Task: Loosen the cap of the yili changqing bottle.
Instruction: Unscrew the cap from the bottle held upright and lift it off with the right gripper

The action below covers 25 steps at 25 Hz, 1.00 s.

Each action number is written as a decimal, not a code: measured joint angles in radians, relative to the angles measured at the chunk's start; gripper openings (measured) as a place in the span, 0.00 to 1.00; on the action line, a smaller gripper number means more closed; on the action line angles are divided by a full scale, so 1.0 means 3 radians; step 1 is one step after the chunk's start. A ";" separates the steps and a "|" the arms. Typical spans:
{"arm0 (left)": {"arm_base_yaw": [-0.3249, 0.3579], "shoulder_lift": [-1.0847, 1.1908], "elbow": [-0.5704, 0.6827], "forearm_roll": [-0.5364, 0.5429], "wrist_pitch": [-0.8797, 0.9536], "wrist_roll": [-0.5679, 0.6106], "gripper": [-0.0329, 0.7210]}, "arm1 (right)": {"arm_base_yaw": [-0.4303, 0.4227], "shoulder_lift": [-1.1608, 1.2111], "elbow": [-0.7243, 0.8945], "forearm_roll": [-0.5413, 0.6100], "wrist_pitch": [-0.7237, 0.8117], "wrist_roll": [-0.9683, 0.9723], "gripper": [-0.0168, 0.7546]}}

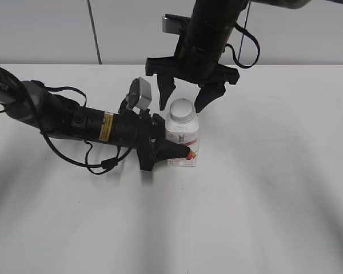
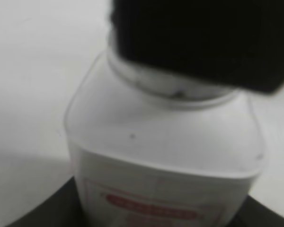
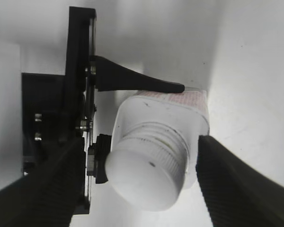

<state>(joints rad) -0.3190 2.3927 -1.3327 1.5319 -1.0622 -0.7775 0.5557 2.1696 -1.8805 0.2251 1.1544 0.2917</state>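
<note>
The yili changqing bottle [image 1: 183, 140], white with a pink-red label, stands upright on the table. My left gripper [image 1: 174, 144] comes in low from the left and is shut on the bottle's body [image 2: 165, 156], with one finger [image 3: 146, 83] along its labelled side. The white ribbed cap [image 1: 182, 110] sits on the neck. My right gripper [image 1: 183, 104] hangs over it, open, with a finger on either side of the cap [image 3: 146, 175] and a gap on both sides. In the left wrist view a dark finger [image 2: 203, 42] of the right gripper hides most of the cap.
The white table [image 1: 263, 200] spreads all round the bottle, with nothing else on it in view. The left arm [image 1: 74, 120] and its cables lie low across the left half. A grey wall [image 1: 46, 28] stands behind.
</note>
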 joint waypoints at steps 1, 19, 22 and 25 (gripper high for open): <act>0.0000 0.0000 0.0000 0.0000 0.0000 0.0000 0.53 | 0.0000 0.0000 0.0000 0.0000 0.0000 0.0000 0.77; 0.0000 0.0000 0.0000 0.0000 0.0000 0.0000 0.53 | 0.0000 0.0000 0.0000 0.0000 0.0088 0.0003 0.72; 0.0000 0.0000 0.0000 0.0000 0.0000 0.0000 0.53 | 0.0000 0.0010 0.0000 0.0000 0.0091 0.0003 0.71; 0.0000 0.0000 0.0000 0.0000 0.0000 0.0000 0.53 | 0.0000 0.0045 0.0000 0.0000 0.0091 0.0007 0.72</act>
<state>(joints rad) -0.3190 2.3927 -1.3327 1.5319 -1.0622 -0.7775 0.5557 2.1832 -1.8805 0.2251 1.1818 0.2939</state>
